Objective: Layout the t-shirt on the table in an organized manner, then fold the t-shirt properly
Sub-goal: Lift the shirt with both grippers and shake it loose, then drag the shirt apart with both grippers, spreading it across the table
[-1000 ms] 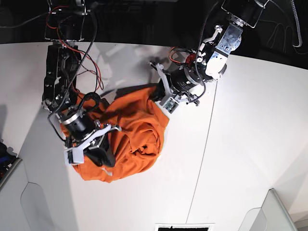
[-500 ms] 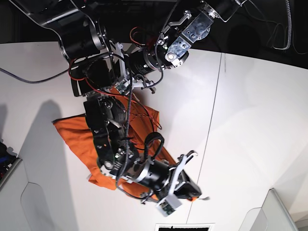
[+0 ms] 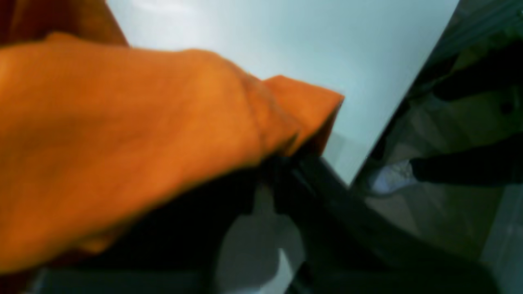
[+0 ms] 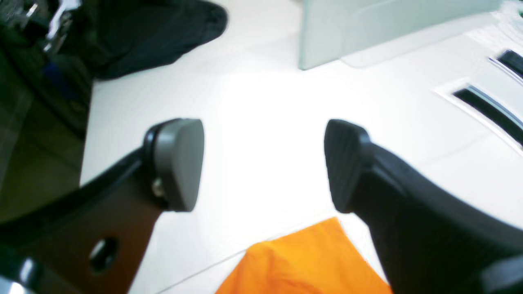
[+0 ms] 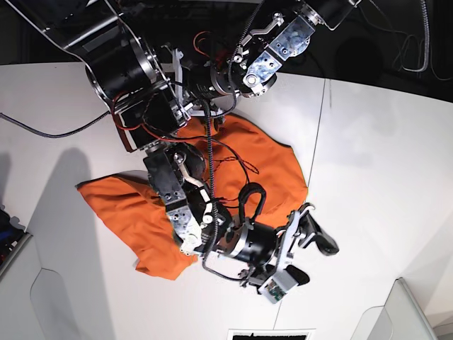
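On the table: spreading stage, nothing folded yet.

T-shirt: the t-shirt point(image 5: 141, 212) lies across the middle of the table point(image 5: 382, 156), partly opened out but uneven. One lobe reaches toward the base view's left, another bulges toward the seam line point(image 5: 316, 142). Much of its centre is hidden under the arms.

Right gripper: the right gripper point(image 4: 261, 163) hangs just past the shirt's near edge. Its fingers point(image 4: 179, 163) stand wide apart with only bare white table between them. An orange corner of the t-shirt point(image 4: 302, 261) lies below and behind the pads, not touched. Judgement: this edge has been let go here so that it stays drawn outward.

Left gripper: the left gripper point(image 5: 185, 122) sits at the shirt's far edge, by the collar side in the base view. Its wrist view is blurred. Orange cloth point(image 3: 122, 134) is draped over a dark finger point(image 3: 327, 196), with a folded hem tip poking out past it. Whether the jaws are clamped on the cloth or already parting, I cannot tell.

Reason for pose: the arms sit at opposite edges, apparently to stretch the garment between them.

Progress: early. Sleeves and hem cannot be made out as separate shapes.

Next need: smooth the bunched lobes flat before any fold.

Risk: cloth caught on the left finger may drag when the arm lifts.
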`<state>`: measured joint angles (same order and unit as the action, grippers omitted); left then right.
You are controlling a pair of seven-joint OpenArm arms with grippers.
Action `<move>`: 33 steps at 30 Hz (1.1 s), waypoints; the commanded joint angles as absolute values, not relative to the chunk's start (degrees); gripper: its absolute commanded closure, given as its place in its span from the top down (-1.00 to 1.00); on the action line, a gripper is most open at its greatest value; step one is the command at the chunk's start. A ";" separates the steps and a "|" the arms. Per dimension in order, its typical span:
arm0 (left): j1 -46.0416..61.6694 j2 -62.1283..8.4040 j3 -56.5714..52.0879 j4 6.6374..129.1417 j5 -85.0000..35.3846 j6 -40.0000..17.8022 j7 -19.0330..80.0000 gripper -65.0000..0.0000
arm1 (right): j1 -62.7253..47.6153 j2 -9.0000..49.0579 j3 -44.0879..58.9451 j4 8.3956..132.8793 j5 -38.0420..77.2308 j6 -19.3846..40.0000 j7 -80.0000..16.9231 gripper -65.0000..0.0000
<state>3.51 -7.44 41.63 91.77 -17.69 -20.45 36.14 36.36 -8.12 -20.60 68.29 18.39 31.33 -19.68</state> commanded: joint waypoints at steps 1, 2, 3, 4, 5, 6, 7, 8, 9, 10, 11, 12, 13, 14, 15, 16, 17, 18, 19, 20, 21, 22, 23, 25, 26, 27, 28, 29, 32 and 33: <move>3.22 -7.99 41.15 93.32 -17.87 -20.43 37.23 -0.44 | 38.39 -8.60 -18.33 69.38 18.81 31.31 -17.85 0.38; 3.22 -8.78 40.71 94.24 -18.92 -20.43 37.58 -0.35 | 38.39 -8.60 -16.16 69.38 18.31 31.31 -17.82 0.38; 3.27 -9.72 40.16 95.37 -20.16 -20.67 37.69 -0.29 | 38.39 -8.60 -13.85 69.38 17.65 31.31 -17.85 0.38; 3.49 -10.72 39.51 96.62 -21.32 -20.84 37.85 -0.29 | 38.39 -8.56 -11.42 69.38 16.80 31.31 -17.87 0.38; 3.97 -11.60 38.63 98.08 -22.00 -20.84 38.02 -0.29 | 38.37 -8.49 -8.88 69.36 16.03 31.31 -18.31 0.38; 4.64 -12.49 37.60 99.66 -22.15 -20.84 38.39 -0.29 | 38.37 -8.21 -6.44 69.36 15.49 31.31 -19.05 0.38; 5.50 -13.28 36.51 101.23 -22.20 -20.99 38.87 -0.29 | 38.39 -7.70 -4.08 69.36 15.38 31.31 -20.12 0.38; 6.42 -14.06 35.40 102.78 -22.63 -22.02 39.33 -0.29 | 38.37 -6.87 -1.98 69.36 15.44 31.31 -21.30 0.38; 7.29 -15.00 34.26 104.16 -23.55 -23.11 39.81 -0.29 | 38.35 -5.74 -0.21 69.32 15.42 31.31 -22.70 0.38; 8.16 -15.99 33.15 105.36 -24.91 -24.49 40.42 -0.29 | 38.24 -4.34 1.28 69.28 15.44 31.31 -24.12 0.38; 9.08 -17.12 32.08 106.56 -26.55 -26.46 41.04 -0.29 | 38.06 -2.79 2.33 69.21 15.46 31.33 -25.43 0.38; 10.24 -18.31 31.07 107.72 -28.18 -27.81 41.43 -0.29 | 37.58 -1.06 3.09 69.21 15.59 31.35 -26.48 0.38; 11.64 -19.49 30.02 108.86 -29.47 -28.67 41.47 -0.29 | 36.91 0.89 3.42 69.21 16.03 31.35 -27.00 0.38; 13.21 -20.62 28.95 109.93 -30.24 -29.50 41.47 -0.29 | 35.88 2.96 3.42 69.21 16.88 31.38 -27.03 0.38; 14.87 -21.67 27.79 111.02 -30.46 -30.04 41.45 -0.29 | 34.65 4.99 3.40 69.21 17.76 31.44 -27.05 0.38; 16.51 -22.65 26.50 112.05 -30.46 -30.52 41.43 -0.29 | 33.34 7.01 3.40 69.21 18.50 31.79 -27.00 0.38; 17.96 -23.59 24.95 112.97 -30.44 -30.92 41.39 -0.29 | 31.97 8.99 3.40 69.21 19.11 31.92 -27.03 0.38; 19.18 -24.36 23.20 113.73 -30.48 -31.03 41.36 -0.29 | 30.61 10.79 3.40 69.21 19.99 31.97 -27.00 0.38; 20.03 -24.99 21.23 114.32 -30.68 -31.14 41.28 -0.29 | 29.28 12.51 3.40 69.21 20.86 31.99 -27.00 0.38; 20.56 -25.15 19.11 114.76 -30.87 -31.11 41.15 -0.29 | 27.99 14.09 3.38 69.25 22.17 32.53 -27.00 0.38; 20.67 -25.06 16.84 114.96 -31.18 -31.11 40.88 -0.29 | 26.74 15.44 3.36 69.28 23.46 33.45 -27.03 0.38; 20.58 -25.04 14.79 115.02 -31.79 -31.11 39.94 -0.29 | 25.54 16.51 3.36 69.47 24.67 34.20 -27.03 0.38; 20.21 -25.04 12.82 115.02 -32.51 -31.11 38.52 -0.29 | 24.25 17.37 3.33 69.67 25.50 34.57 -27.05 0.38; 18.87 -24.51 9.54 115.02 -33.80 -31.07 37.28 -0.29 | 21.87 18.48 3.25 70.28 26.17 34.57 -27.09 0.38; 17.87 -23.97 8.40 115.00 -34.13 -30.79 37.34 -0.29 | 20.69 18.61 3.25 70.70 26.17 34.81 -27.09 0.38; 16.82 -23.40 7.70 114.98 -34.04 -30.44 37.54 -0.25 | 19.51 18.61 3.25 71.11 26.11 35.00 -27.16 0.38; 15.62 -22.90 7.44 114.72 -34.00 -30.22 37.56 -0.20 | 18.48 18.55 3.14 71.59 26.15 35.24 -27.24 0.38; 14.31 -22.55 7.49 114.19 -33.87 -30.09 37.54 -0.14 | 17.65 18.57 2.66 72.18 26.22 35.42 -27.24 0.38; 10.57 -21.06 7.55 111.13 -33.87 -30.00 37.52 -0.01 | 16.38 18.57 -0.25 74.91 25.85 35.35 -27.24 0.38; 9.54 -20.47 7.55 109.60 -33.91 -30.00 37.45 -0.01 | 16.29 18.57 -1.48 75.88 25.17 35.31 -27.24 0.38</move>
<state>10.04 -20.14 7.77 108.68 -33.01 -29.85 38.57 14.63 18.09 -1.76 74.65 24.25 34.79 -28.95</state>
